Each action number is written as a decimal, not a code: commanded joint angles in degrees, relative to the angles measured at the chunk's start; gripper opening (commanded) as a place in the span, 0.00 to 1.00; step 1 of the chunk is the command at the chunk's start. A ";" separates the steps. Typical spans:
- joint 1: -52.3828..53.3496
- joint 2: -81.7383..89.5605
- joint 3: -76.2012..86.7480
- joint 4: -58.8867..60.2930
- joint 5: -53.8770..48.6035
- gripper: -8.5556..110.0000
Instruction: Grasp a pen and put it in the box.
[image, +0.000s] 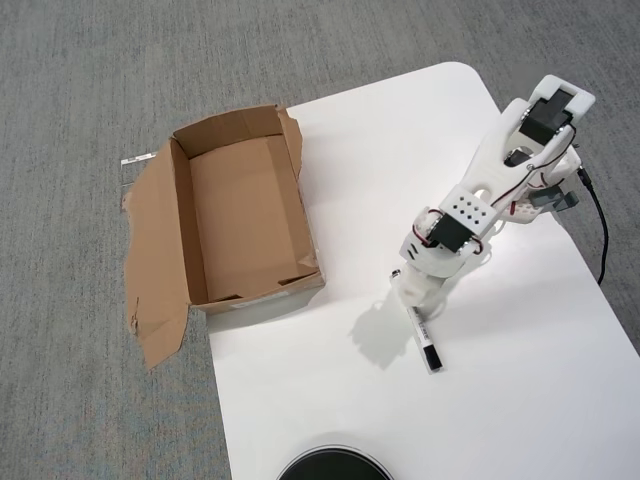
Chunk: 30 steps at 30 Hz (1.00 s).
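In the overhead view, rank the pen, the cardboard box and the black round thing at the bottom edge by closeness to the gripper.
Measured from the gripper:
1. Pen, directly under it, running lower right.
2. Cardboard box, to the left, overhanging the table edge.
3. Black round thing, at the bottom edge.

White pen (423, 331), black cap; brown box (240, 215); white table (500, 400).

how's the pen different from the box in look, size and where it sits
The pen is slim and white with a black cap; the box is broad brown cardboard, far larger. The pen lies wholly on the white table; the box overhangs its left edge, empty, one flap ragged. Both are longer than wide.
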 joint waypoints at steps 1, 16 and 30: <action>-0.31 -2.29 -1.80 -0.97 -0.31 0.24; -0.40 -8.09 -3.82 -10.46 -0.31 0.24; -3.30 -15.29 -3.74 -10.46 -0.31 0.24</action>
